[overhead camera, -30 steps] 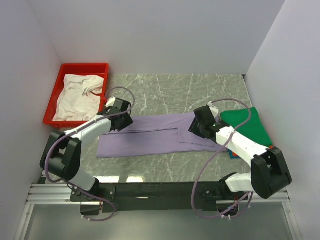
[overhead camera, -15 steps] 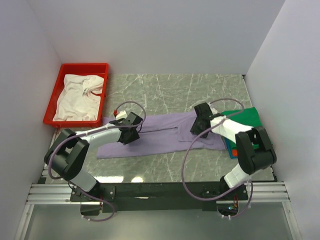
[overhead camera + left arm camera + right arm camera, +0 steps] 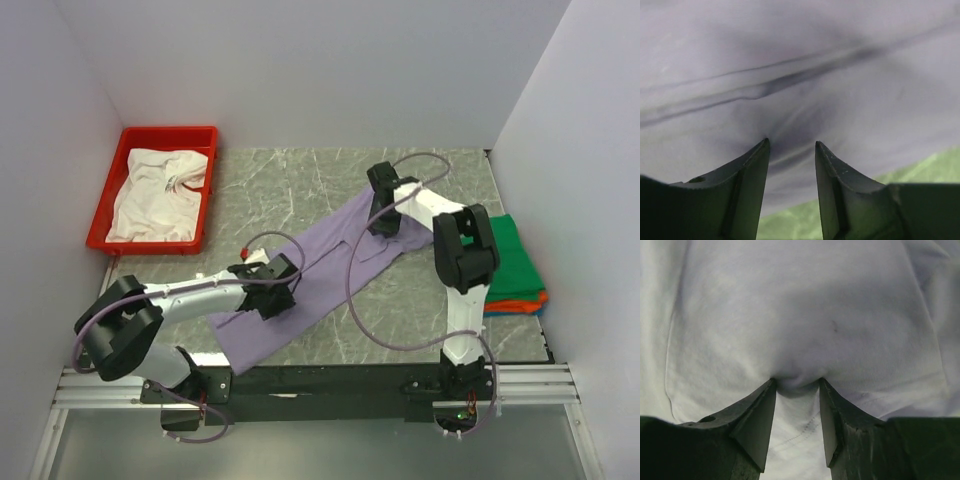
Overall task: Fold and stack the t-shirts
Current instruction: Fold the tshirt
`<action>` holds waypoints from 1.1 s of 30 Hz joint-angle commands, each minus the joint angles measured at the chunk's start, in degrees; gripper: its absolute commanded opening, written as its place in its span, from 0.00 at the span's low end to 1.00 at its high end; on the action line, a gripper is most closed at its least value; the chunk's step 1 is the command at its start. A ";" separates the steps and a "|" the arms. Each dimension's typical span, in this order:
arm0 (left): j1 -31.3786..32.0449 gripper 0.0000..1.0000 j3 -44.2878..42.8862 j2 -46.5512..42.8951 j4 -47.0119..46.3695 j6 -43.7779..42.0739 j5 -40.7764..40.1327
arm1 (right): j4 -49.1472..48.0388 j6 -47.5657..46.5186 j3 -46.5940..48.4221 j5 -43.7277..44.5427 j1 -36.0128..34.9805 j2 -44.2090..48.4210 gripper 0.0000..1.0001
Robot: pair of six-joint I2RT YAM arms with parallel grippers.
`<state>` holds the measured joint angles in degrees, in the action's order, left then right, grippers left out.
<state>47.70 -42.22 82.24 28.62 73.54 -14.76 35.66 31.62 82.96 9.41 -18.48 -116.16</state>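
A: How does the lavender t-shirt [image 3: 320, 275] lie?
B: Diagonally across the counter [image 3: 300, 190], near-left to far-right. The left hand [image 3: 272, 300] presses on its near part; the right hand [image 3: 383, 212] presses on the far end.

Lavender shirt [image 3: 320, 270] now diagonal, both tools shifted along.

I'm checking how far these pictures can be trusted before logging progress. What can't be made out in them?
- Purple shirt: both wrist views show only cloth close up; its outline is cut off by the edges.
- Left hand and right hand: from above, the arms cover the fingertips.
- Folded stack: the right arm hides part of it; green and orange edges show, the count is unclear.
- White shirt in the red tray: crumpled, shape unreadable.
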 commanded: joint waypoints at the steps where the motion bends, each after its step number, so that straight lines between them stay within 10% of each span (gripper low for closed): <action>1: 5.55 0.48 -1.98 2.92 0.12 7.75 4.65 | 5.55 -4.98 9.90 0.09 0.37 -6.51 0.47; 16: 15.67 0.48 -21.23 21.30 -6.57 10.84 10.73 | 15.23 -13.07 45.44 0.08 -1.56 -25.69 0.49; 33: 14.17 0.48 -16.59 3.81 11.80 -1.20 -7.12 | 7.06 -5.25 24.64 -2.90 1.08 -5.39 0.57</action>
<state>62.26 -60.69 87.39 35.48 75.26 -17.72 45.78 23.81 110.76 7.86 -17.43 -123.13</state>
